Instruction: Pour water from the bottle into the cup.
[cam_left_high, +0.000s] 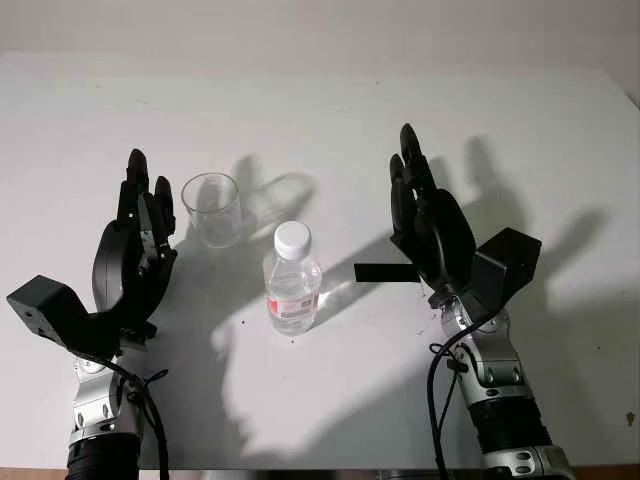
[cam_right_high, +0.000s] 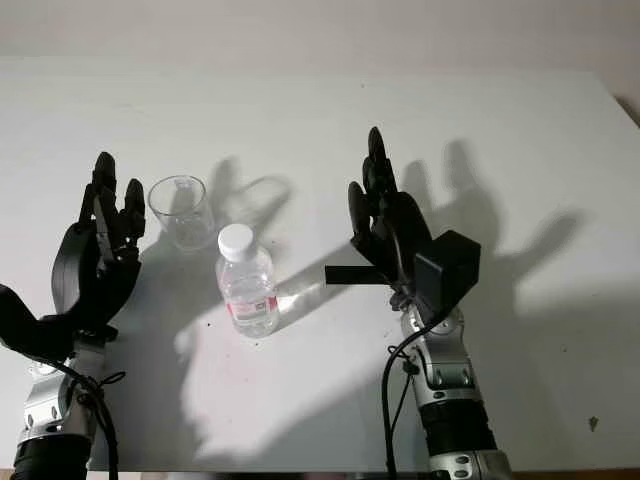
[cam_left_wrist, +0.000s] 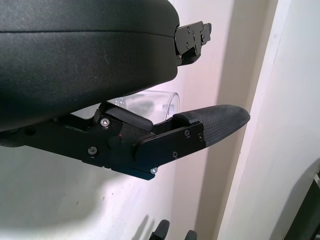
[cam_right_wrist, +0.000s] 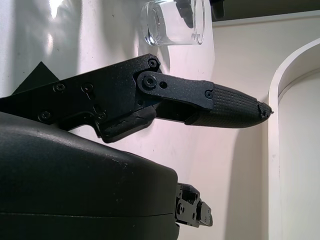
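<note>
Bottle (cam_left_high: 292, 280) stands upright, white cap on, lower middle of frame on the white worktop (cam_left_high: 330, 120). Clear cup (cam_left_high: 212, 209) sits just up-left of it, near but not touching, and looks empty. My left hand (cam_left_high: 135, 240) is at left of frame, just beside the cup, holding nothing, fingers (cam_left_high: 137, 175) stretched out and uncurled. My right hand (cam_left_high: 428, 215) is right of centre, apart from the bottle, also holding nothing, fingers extended, thumb pointing forward alongside them.

Judgement: nothing grasped yet, task at its start, step in hand is reaching for the bottle. To do it well, I'd bring the right hand in sideways at the labelled mid-body, below the shoulder, keep fingers wide until the bottle sits between thumb and fingers, then close firmly but not hard, since thin plastic likely squashes. Approach slowly so I don't knock it toward the cup. Cap looks on, so it probably needs removing before any pour. Left hand could steady the cup.
</note>
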